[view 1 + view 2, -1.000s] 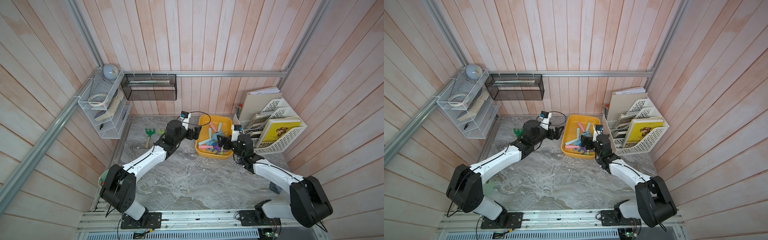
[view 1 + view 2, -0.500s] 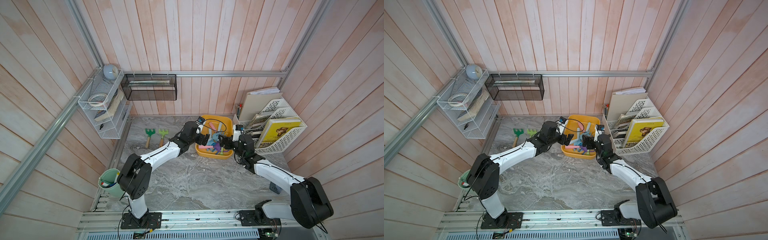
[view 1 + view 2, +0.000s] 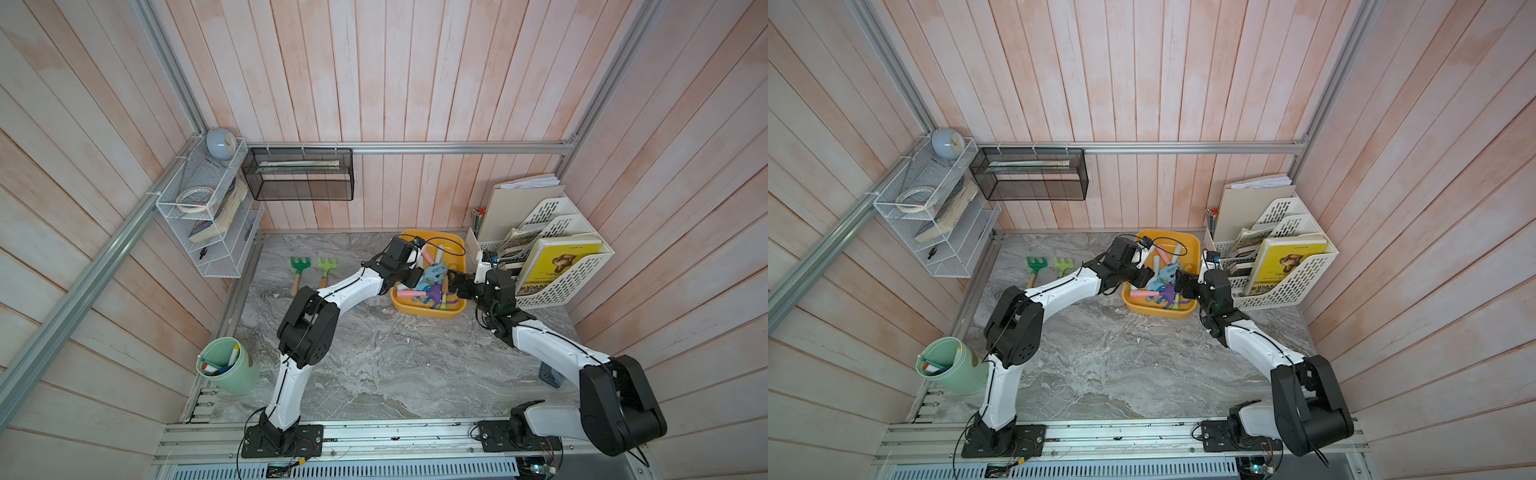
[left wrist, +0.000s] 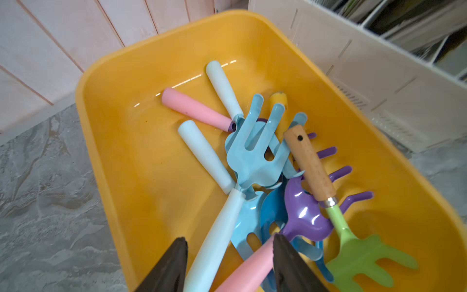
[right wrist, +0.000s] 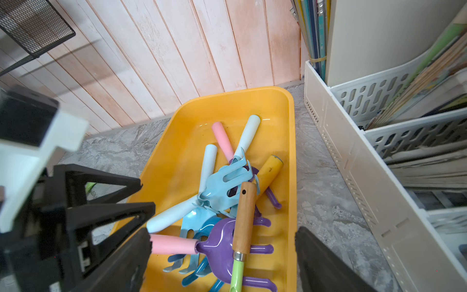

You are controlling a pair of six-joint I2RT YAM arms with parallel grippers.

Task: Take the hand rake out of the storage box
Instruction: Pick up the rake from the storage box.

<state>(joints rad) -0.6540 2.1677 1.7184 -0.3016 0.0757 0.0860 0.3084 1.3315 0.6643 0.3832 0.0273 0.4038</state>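
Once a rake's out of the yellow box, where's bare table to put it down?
Widest: the open marble in front of the storage box. Also the back strip between the light green rake and the box. Crowded: inside the box, and its file rack side, where the right gripper sits.

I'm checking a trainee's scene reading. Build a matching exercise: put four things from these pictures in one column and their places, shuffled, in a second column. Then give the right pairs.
Things
1. dark green hand rake with a wooden handle
2. pale blue round clock
3. yellow-covered book
4. purple hand rake with a pink handle

Places
A. in the white perforated file rack
B. in the yellow plastic storage box
C. on the grey marble tabletop, outside the box
D. at the top of the white wire shelf

Pairs: 1-C, 2-D, 3-A, 4-B
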